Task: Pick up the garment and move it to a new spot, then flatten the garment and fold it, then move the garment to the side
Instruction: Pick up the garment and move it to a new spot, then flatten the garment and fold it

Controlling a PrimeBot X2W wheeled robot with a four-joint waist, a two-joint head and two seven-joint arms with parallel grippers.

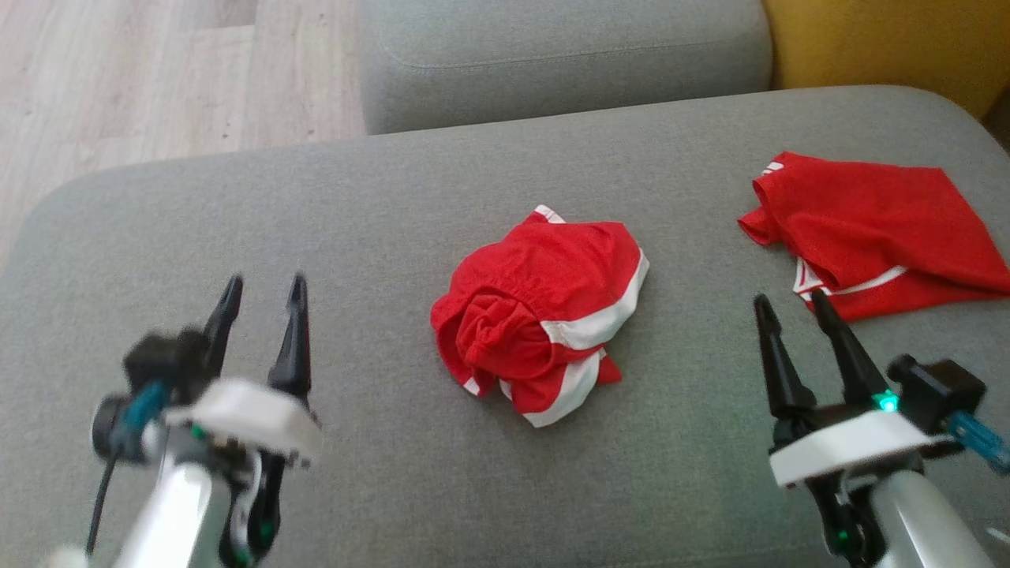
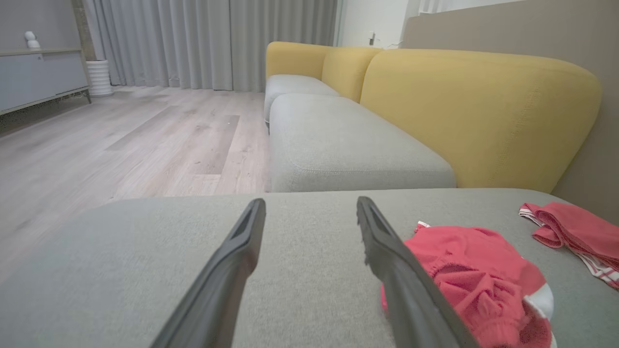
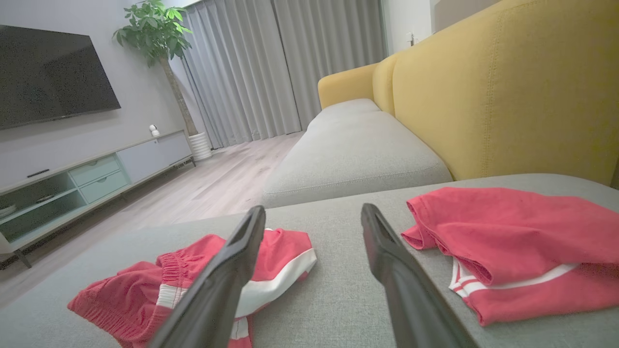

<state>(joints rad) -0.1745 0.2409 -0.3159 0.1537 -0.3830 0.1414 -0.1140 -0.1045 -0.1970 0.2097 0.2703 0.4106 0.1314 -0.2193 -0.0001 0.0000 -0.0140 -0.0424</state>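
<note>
Head view: left hand (image 1: pixel 266 282) spread, empty.

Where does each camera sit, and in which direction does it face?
Head view: on the robot's head, facing forward and down onto the grey seat, the crumpled red garment and the second red garment; left gripper and right gripper, both open, show below.
Left wrist view: on the left wrist, low over the seat, facing the yellow backrest and curtains; its own fingers show.
Right wrist view: on the right wrist, facing likewise, television at left; its own fingers show.
Shared: both wrist views hold both garments.
</note>
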